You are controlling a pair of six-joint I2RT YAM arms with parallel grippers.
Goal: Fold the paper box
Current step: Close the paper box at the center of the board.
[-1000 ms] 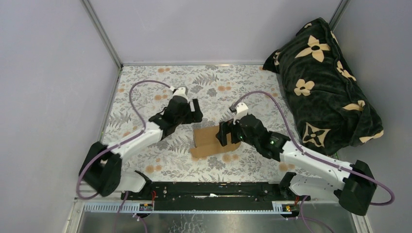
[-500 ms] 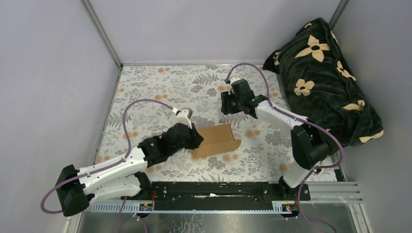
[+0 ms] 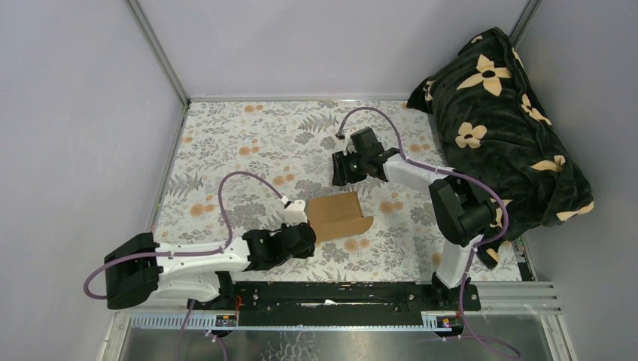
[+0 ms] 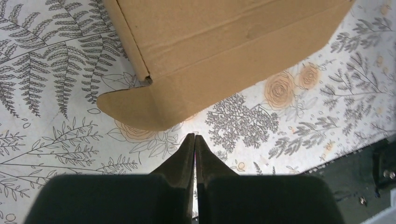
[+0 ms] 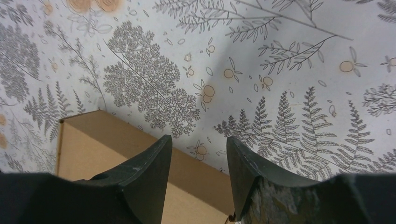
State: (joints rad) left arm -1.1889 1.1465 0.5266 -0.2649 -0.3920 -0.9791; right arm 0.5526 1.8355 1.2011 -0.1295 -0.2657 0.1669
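Cardboard paper box [image 3: 337, 214] lay on floral cloth [image 3: 226, 150], partly formed: body raised, rounded flap [image 4: 140, 105] flat, untucked. Left gripper [image 4: 194, 140] just beside box's near flap, fingers together, empty. Right gripper [image 5: 198, 149] over box's far edge, jaws partly apart, holding nothing. Flap closing apparently remained.

Paper box [image 3: 335, 214]: one item, plain brown cardboard, unprinted, creased. Partly folded and low. Lies flat just below the centre of the top view, slightly askew, with one rounded flap spread out at its right end.
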